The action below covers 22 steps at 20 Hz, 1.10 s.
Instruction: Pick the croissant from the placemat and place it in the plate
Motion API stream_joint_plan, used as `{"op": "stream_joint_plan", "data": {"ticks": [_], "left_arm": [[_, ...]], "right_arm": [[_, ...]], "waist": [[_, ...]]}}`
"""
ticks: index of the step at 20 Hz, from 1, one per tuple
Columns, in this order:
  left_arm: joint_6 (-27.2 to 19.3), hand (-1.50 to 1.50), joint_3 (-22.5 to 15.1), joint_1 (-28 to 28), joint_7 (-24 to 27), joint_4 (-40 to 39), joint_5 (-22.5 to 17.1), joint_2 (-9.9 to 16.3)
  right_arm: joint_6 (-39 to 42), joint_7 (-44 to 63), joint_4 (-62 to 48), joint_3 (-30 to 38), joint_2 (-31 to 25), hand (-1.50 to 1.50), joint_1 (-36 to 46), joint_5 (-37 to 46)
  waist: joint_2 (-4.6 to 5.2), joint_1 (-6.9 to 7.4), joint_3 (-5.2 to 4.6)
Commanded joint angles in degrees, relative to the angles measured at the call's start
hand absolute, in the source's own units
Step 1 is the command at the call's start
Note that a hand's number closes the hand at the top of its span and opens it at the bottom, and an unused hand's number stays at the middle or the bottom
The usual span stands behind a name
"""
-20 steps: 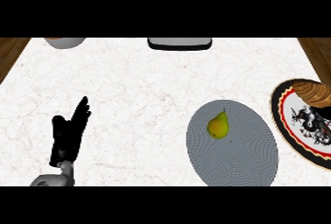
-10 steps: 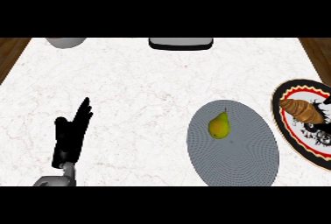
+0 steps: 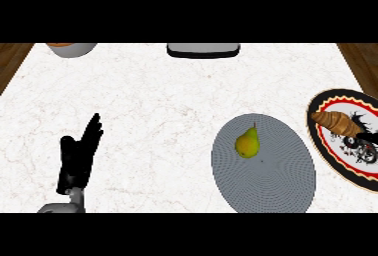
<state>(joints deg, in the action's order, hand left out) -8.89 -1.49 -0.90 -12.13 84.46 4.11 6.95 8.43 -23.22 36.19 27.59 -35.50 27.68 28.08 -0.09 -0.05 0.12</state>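
Croissant, golden brown and ridged, lies on the upper part of the plate at the right side of the view, its tapered ends pointing up-left and down-right. That plate is round with a black rim, a scalloped cream and red band inside it, and a white centre carrying a dark drawn figure too small to make out; its right side is cut off by the edge of the view. Just left of the plate, near but apart from it, sits a grey oval placemat with a fine woven, ringed texture, its lower end cut off at the bottom. A yellow-green pear lies on the upper left part of the placemat, stem pointing up. The left hand, black, shows at the lower left above a short piece of grey forearm; its fingers are straight and held together, pointing up and slightly right, the thumb set a little apart, holding nothing and resting over the desk. Of the right hand only black fingertips show, at the right edge by the croissant. The desk is white marble with faint veins, with brown wood at both upper corners. At the top edge, a grey bowl on the left and a dark-rimmed grey tray-like object in the middle are both cut off.
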Motion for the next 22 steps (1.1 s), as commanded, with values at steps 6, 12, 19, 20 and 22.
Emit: {"op": "stream_joint_plan", "data": {"ticks": [6,12,19,20,22], "left_arm": [[-1.28,0.0,0.35,-2.93,-0.85,-2.26,1.31,-0.69],[0.65,0.0,0.74,-3.11,-0.63,-1.76,0.47,-0.45],[0.92,0.0,0.89,-2.37,-3.63,0.89,0.71,-0.64],[0.21,0.0,-0.94,-0.65,-0.85,-0.26,2.2,-2.21],[1.53,0.0,2.82,-4.08,0.11,-3.76,0.33,-0.22]], "right_arm": [[13.14,-3.76,-4.64,12.03,-4.53,-1.5,-0.86,-15.84],[17.51,-15.15,-13.43,11.37,-8.75,-1.5,-2.94,-16.69],[14.81,-18.37,-15.21,7.78,-6.61,-1.5,-0.75,-16.74],[13.49,-21.77,-13.59,7.13,-4.57,-1.5,-4.72,-16.64],[13.35,-22.3,-17.97,6.85,-6.76,-1.5,-2.97,-16.32]], "waist": [[0.15,-0.11,-0.1],[0.34,0.65,-0.02],[0.24,0.66,-0.05],[0.19,0.42,-0.07],[0.34,0.66,-0.03]]}}
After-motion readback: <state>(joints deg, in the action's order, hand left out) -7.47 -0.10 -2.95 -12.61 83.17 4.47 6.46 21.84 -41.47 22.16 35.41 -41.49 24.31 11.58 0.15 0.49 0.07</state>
